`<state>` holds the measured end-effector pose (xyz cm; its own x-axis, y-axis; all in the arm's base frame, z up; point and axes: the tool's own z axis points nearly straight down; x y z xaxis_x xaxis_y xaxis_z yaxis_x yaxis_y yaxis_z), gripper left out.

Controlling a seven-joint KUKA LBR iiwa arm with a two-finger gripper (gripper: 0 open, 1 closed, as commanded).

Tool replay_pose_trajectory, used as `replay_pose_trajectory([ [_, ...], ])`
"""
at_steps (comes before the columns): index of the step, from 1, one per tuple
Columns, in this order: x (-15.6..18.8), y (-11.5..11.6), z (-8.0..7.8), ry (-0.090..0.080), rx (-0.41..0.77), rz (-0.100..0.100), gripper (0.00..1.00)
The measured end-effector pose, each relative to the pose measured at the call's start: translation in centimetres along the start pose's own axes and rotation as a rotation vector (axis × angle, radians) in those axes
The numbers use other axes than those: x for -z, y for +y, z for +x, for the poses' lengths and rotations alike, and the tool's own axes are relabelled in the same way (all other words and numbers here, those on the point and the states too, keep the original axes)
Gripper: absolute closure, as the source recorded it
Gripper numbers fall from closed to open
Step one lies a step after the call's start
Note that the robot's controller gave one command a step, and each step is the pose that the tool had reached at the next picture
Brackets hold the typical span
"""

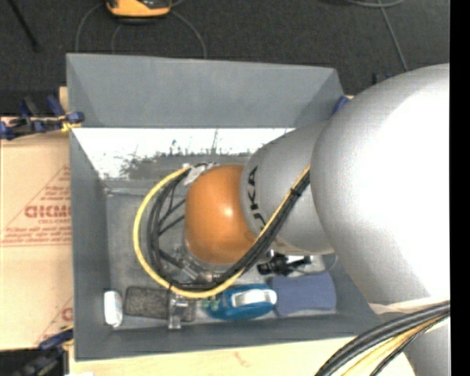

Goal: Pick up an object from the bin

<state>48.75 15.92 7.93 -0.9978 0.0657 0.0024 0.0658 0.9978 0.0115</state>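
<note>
Camera view: we see the arm lowered deep into the grey metal bin (86, 233). The gripper (176, 312) stands at the floor of the bin, close to the near wall.

Task progress:
1. The descent looks complete. The gripper sits low among the things.
2. The grasp is not confirmed. We see nothing between its tips, and we cannot tell whether it is spread or closed, because the wrist hides most of it.
3. The lift is left to do. Every thing we can see lies on the bin floor.

Location of the candidate things: the gripper stands between a dark grey rectangular pad (143, 302) on its left in the view and a teal-blue moulded thing with a white insert (247, 304) on its right. It is just beside both. We judge one of these two to be the target, but we cannot tell which.

Materials and shapes:
- The dark grey pad is flat, with a matt, grainy face.
- The teal-blue thing is rounded and glossy, probably hard plastic.
- A small white cylindrical thing (112, 308) stands in the near left corner, just beside the pad.
- A flat blue cloth-like pad (307, 294) lies to the right of the teal-blue thing, touching it.
- The bin floor is scuffed, bare metal.
- A smooth orange domed cover (215, 214) caps the wrist. Yellow and black cables (145, 241) loop round it.
</note>
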Motion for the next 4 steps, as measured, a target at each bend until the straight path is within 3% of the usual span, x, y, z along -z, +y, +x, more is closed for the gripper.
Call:
replay_pose_trajectory([
  [4,1.9,-0.1,0.0,-0.004,0.002,0.007,1.00],
])
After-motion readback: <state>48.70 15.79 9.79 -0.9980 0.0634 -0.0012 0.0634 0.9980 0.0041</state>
